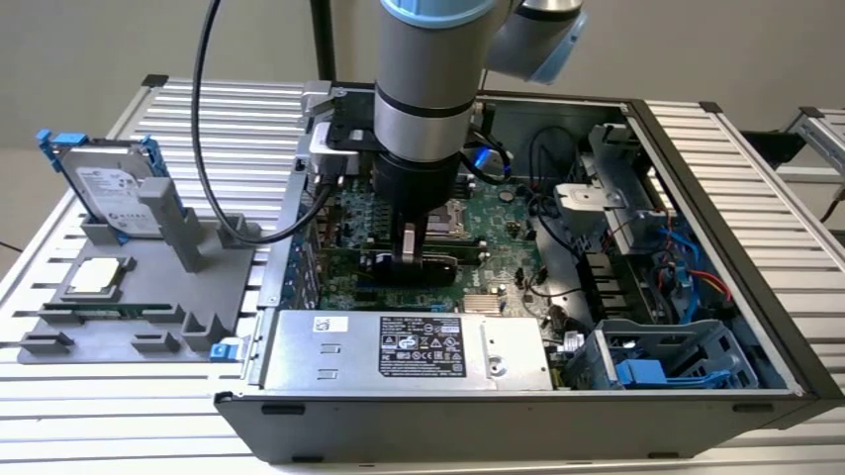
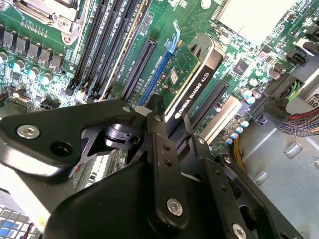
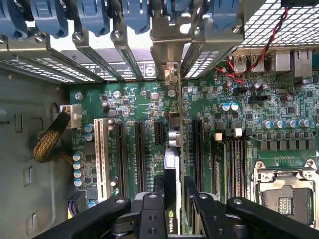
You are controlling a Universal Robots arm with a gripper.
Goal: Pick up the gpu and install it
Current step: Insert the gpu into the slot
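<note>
Slatted metal table (image 1: 719, 168), open computer case (image 1: 528, 426); gripper (image 1: 411, 259) pinching gpu (image 2: 192, 74) upright over motherboard (image 3: 139, 102)

Green gpu (image 2: 182, 63), black cooler block (image 2: 195, 93)

Exterior view. Wall (image 1: 79, 49): plain, pale beige, unmarked, spanning ten to two o'clock. Table (image 1: 739, 148): ribbed aluminium slats, exposed at nine, three and six o'clock. Black upright post (image 1: 321, 40) at twelve o'clock. Second slatted metal frame (image 1: 825, 134) at three o'clock. Lighting even, shadows soft.
</note>
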